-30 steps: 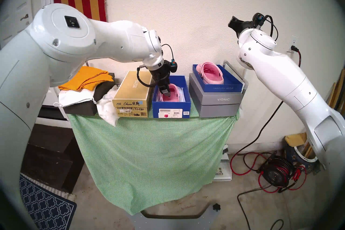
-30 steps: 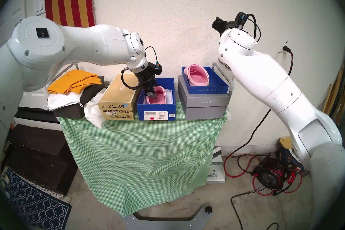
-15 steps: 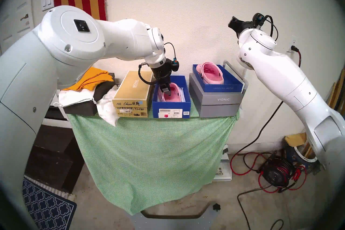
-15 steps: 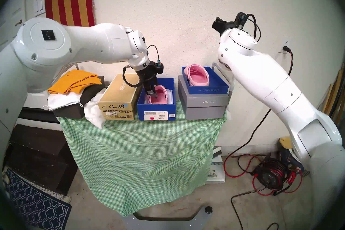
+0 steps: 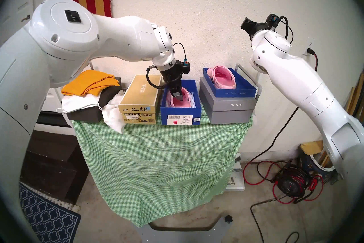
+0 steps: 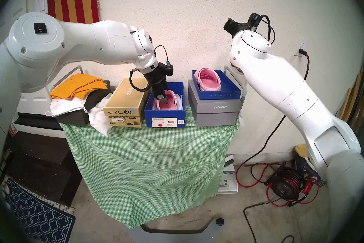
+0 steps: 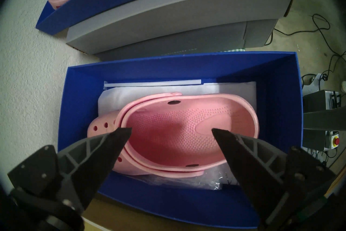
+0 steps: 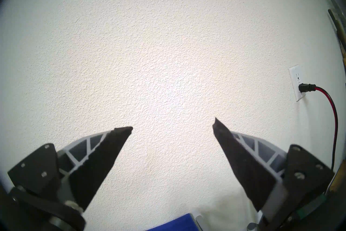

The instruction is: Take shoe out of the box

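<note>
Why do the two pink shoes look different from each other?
The pink shoe in the box lies low inside the deep blue box, under the open left gripper. The other pink shoe sits higher, in a shallow blue lid on the grey box, with no gripper near. Both are pink holed clogs.

Grey VIONIC box (image 5: 228, 105), gold shoebox (image 5: 140, 94), orange cloth (image 5: 90, 81), green checked tablecloth (image 5: 157, 157)

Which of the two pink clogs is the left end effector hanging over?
The pink clog inside the deep blue box, under the left end effector; the other sits in the shallow lid.
</note>
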Robot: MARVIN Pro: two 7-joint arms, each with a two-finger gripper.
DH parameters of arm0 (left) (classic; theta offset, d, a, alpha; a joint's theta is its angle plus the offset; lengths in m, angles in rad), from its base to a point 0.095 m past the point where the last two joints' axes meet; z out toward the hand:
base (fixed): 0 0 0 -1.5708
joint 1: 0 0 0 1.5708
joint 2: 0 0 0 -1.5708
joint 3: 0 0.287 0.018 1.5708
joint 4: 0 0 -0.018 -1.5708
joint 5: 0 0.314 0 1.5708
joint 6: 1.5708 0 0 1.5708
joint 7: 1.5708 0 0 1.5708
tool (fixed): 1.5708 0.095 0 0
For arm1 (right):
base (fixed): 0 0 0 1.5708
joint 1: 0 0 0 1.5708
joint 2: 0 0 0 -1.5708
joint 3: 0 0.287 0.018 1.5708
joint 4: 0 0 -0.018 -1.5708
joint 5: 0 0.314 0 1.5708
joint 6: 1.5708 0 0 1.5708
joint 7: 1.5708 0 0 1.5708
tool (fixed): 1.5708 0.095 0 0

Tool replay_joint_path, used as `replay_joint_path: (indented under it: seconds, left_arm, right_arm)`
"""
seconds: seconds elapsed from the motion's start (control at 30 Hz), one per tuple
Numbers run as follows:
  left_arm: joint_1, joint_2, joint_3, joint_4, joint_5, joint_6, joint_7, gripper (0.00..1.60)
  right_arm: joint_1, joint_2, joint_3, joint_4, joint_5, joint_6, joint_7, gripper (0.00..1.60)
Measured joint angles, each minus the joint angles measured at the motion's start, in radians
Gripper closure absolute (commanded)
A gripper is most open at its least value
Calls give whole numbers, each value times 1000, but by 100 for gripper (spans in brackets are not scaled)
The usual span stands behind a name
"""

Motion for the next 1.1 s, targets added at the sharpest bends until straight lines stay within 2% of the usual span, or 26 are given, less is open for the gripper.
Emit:
replay_joint_path:
  seconds: [0.13, 0.37, 0.77, 1.03, 1.07, 1.1]
  left_arm:
    - [-6, 0, 2, 11, 11, 1, 25, 0]
    - [17, -28, 15, 94, 38, 6, 60, 0]
    - [130, -89, 10, 227, 30, 9, 21, 0]
    - [206, -138, 47, 363, 68, -16, 10, 0]
    - [211, -142, 49, 373, 71, -17, 11, 80]
    - [219, -147, 53, 388, 75, -19, 12, 117]
  right_arm:
    - [-1, -1, 1, 0, -1, 1, 0, 0]
    - [-2, -1, 3, 0, -2, 2, 0, 0]
    - [-5, -3, 7, 0, -4, 4, 0, 0]
    - [-6, -4, 10, 0, -6, 6, 0, 0]
    - [-6, -4, 10, 0, -6, 6, 0, 0]
    - [-6, -4, 10, 0, -6, 6, 0, 0]
